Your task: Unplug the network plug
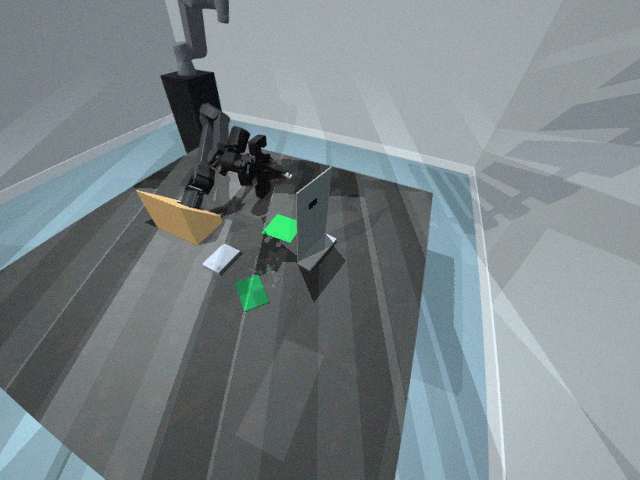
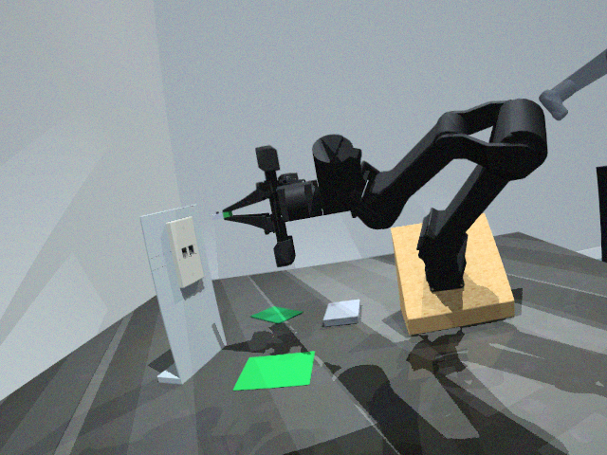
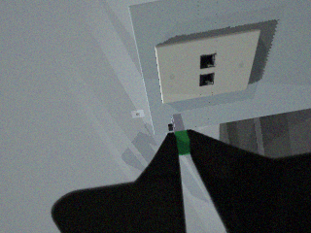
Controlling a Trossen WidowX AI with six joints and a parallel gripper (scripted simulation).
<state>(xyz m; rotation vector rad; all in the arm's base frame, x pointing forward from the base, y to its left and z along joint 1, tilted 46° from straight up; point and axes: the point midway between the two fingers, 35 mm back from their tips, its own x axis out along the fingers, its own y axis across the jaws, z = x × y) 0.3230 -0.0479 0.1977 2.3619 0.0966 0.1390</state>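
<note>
Holding the plug point(image 1: 288, 175) point(image 2: 227, 214) point(image 3: 183, 143) above the table point(image 1: 180, 387) point(image 2: 122, 416) point(image 3: 238, 141), the gripper point(image 1: 283, 173) point(image 2: 226, 214) point(image 3: 180, 137) has its jaws clenched on the plug's green body. The pale front end projects beyond the fingertips. The plug is outside the sockets point(image 2: 187, 250) point(image 3: 207, 70), with both socket openings exposed. In the exterior view, the gripper is roughly level, its two fingers one above the other. The state of the thin tab is too small to tell.

The upright panel point(image 1: 312, 229) point(image 2: 178, 318) point(image 3: 146, 31) carries a cream wall plate point(image 2: 185, 274) point(image 3: 182, 87) containing the two socket openings, arranged side by side in the exterior view. The arm point(image 1: 206, 144) point(image 2: 416, 161) rises from a sloped wooden block point(image 1: 168, 219) point(image 2: 460, 316).

Two green squares lie on the table. The bright square point(image 1: 281, 227) point(image 2: 274, 372) is near the foot of the panel; the dark square point(image 1: 252, 292) point(image 2: 277, 314) is apart from it. Which is the marked square cannot be told. The plug rests on neither. A low white block point(image 1: 222, 258) point(image 2: 341, 313) lies between the wooden block and the dark square.
</note>
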